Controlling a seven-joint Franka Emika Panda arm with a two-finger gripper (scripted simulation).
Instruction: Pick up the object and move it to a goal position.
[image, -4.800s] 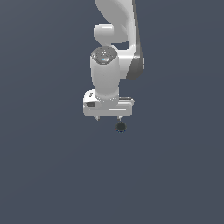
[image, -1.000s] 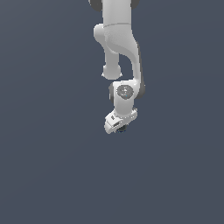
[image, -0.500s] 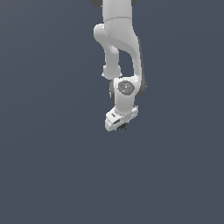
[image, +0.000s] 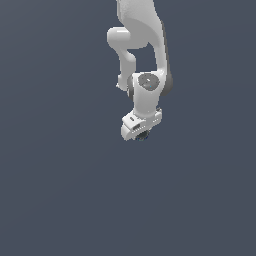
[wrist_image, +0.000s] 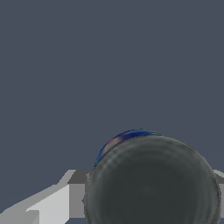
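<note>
Plain grey-blue backdrop, end effector (image: 140, 135) clamped around dark can (wrist_image: 151, 183), held aloft

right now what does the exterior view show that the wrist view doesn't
Only the exterior view shows the white arm, its bent wrist segment, and where the tool sits against the plain dark grey background, with the object just a small dark spot tucked under it. Only the wrist view shows the object close up: a round dark grey top face with a bluish edge, filling much of the picture, with a pale finger beside it. Both show the object right at the tool and the same featureless grey surround; the exterior view shows that the tool is clamped on it.
</note>
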